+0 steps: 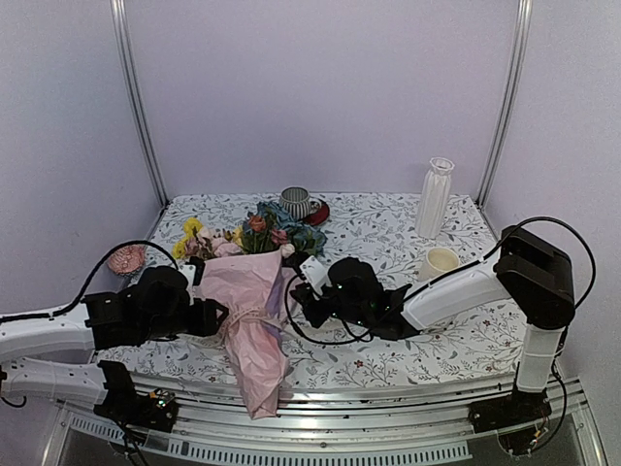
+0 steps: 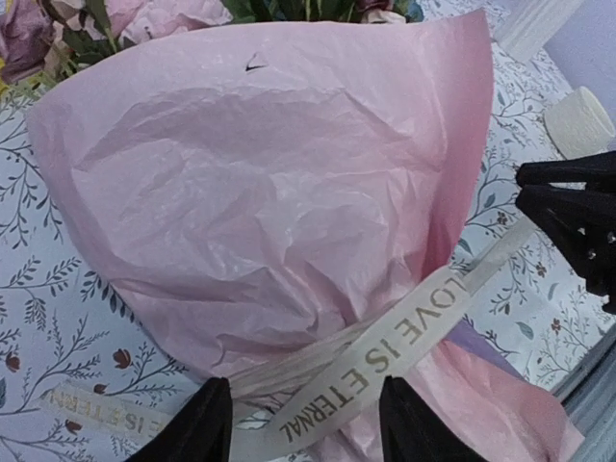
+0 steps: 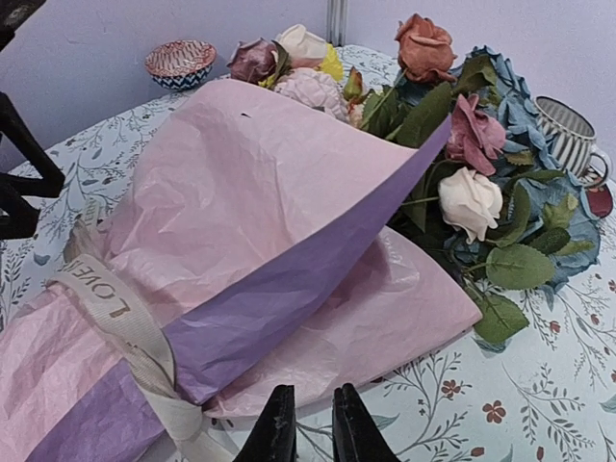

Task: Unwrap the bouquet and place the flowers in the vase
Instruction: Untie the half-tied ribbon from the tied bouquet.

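We find the left gripper (image 2: pixel 304 409) apart, straddling the pale beige printed ribbon (image 2: pixel 414 332) on the crinkled pink-purple tissue-paper bouquet (image 2: pixel 279 192). The right gripper (image 3: pixel 315 423) is nearly together, and it grips nothing.

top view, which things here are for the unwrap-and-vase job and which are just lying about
For the job: bouquet, ribbon, flowers, white vase.
Lying about: cream mug, striped cup on red saucer, patterned bowl.

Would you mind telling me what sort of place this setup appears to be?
Probably a robotics lab booth: plain white walls, aluminium corner posts, and the left arm and right arm bolted at a floral-covered table.
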Controlling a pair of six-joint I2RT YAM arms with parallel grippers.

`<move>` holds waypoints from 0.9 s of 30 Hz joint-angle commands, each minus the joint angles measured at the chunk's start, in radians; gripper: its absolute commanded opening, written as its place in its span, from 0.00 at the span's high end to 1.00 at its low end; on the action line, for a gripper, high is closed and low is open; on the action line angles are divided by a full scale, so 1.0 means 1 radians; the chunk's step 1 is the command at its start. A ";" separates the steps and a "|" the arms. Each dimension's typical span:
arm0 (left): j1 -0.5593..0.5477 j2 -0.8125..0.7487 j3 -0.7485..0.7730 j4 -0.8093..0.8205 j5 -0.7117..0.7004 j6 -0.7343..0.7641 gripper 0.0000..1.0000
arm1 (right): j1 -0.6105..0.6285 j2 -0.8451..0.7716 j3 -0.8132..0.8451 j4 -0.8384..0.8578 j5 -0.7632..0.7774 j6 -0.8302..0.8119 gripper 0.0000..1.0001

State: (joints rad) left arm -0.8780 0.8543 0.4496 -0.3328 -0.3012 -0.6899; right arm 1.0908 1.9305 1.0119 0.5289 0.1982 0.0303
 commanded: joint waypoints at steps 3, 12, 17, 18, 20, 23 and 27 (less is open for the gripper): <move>0.007 0.113 0.093 0.056 0.110 0.190 0.46 | -0.004 -0.036 -0.008 0.038 -0.159 -0.056 0.83; -0.010 0.257 0.162 0.064 0.191 0.235 0.54 | -0.004 0.044 0.078 -0.054 -0.348 -0.094 0.82; -0.012 0.272 0.159 0.087 0.255 0.271 0.45 | -0.003 0.082 0.112 -0.088 -0.396 -0.104 0.80; -0.012 0.275 0.158 0.087 0.264 0.274 0.43 | -0.003 0.091 0.122 -0.098 -0.399 -0.104 0.78; -0.012 0.279 0.155 0.087 0.273 0.277 0.39 | -0.003 0.111 0.141 -0.118 -0.406 -0.105 0.77; -0.013 0.283 0.149 0.087 0.266 0.278 0.36 | -0.003 0.136 0.162 -0.133 -0.415 -0.104 0.76; -0.012 0.296 0.147 0.081 0.255 0.271 0.36 | -0.002 0.156 0.175 -0.141 -0.421 -0.101 0.76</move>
State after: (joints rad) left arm -0.8852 1.1366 0.5896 -0.2661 -0.0528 -0.4301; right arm 1.0912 2.0544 1.1519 0.4118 -0.1959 -0.0681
